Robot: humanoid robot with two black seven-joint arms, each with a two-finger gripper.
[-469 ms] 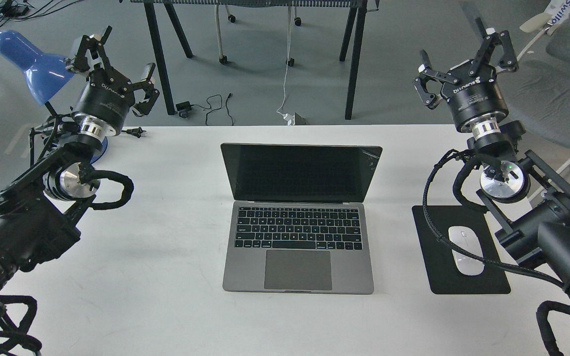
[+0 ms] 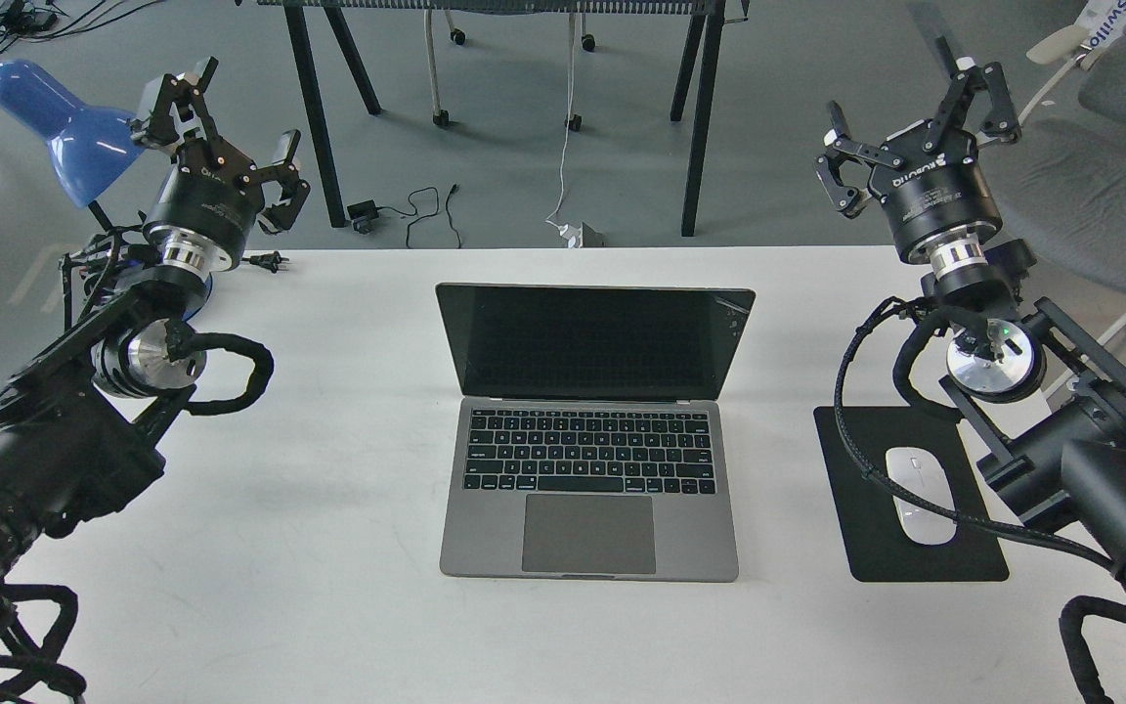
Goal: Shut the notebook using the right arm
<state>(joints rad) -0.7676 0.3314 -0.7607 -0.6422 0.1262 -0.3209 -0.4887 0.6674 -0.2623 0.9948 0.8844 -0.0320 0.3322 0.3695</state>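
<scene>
The notebook (image 2: 590, 430) lies open in the middle of the white bench (image 2: 328, 606), its grey base flat with the black keys and the large trackpad toward the near edge, and its black screen standing up at the far side, leaning a little back. Nothing touches it. To its right, well apart from the base, a black mouse pad (image 2: 925, 548) lies flat on the bench with a white mouse (image 2: 923, 495) on it; a braided black cable from the right arm (image 2: 1061, 440) runs across the pad and over the mouse. The right arm comes in from the lower right corner and rises above the far right part of the bench — its right tool (image 2: 915, 117) is held high, past the bench's far edge in the view, with both fingers spread wide and nothing between them. It is well clear of the notebook's screen. On the opposite side the left arm (image 2: 64, 430) comes up along the left edge, and its left tool (image 2: 231, 122) also stands with fingers parted and empty, just beside the shade of a blue lamp (image 2: 60, 132). Beyond the bench, black table legs and loose cables show on the grey floor.
</scene>
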